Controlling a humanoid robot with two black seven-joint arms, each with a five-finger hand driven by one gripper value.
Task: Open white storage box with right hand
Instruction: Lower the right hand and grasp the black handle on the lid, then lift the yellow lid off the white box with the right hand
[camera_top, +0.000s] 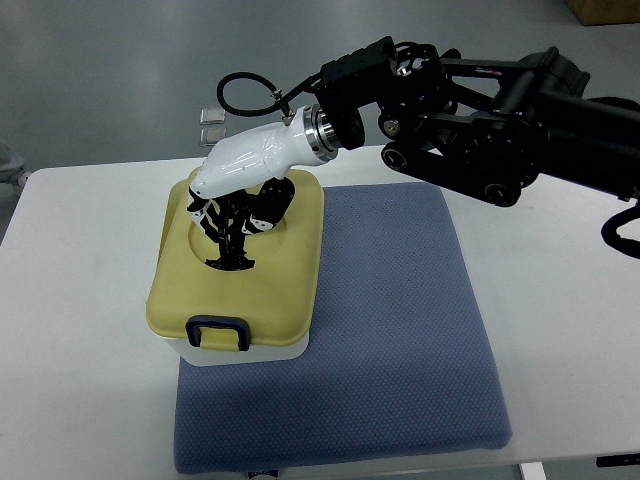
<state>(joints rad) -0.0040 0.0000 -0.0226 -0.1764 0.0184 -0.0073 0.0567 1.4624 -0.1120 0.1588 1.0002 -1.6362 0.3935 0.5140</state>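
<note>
The white storage box (245, 352) stands on the left part of the blue mat, with a pale yellow lid (285, 275) seated on it and a dark blue latch (218, 332) at its near edge. My right arm comes in from the upper right. Its white-shelled hand (238, 228) is over the lid's far half. The black fingers (228, 240) reach down into the recess in the lid top and curl there with the thumb (270, 208) alongside, gripping the lid at the recess. What they close on inside the recess is hidden.
The blue mat (400, 330) covers the middle of the white table (80, 300) and runs to its near edge. Two small silver pieces (212, 125) lie beyond the table's far edge. My black forearm (480, 110) spans the upper right.
</note>
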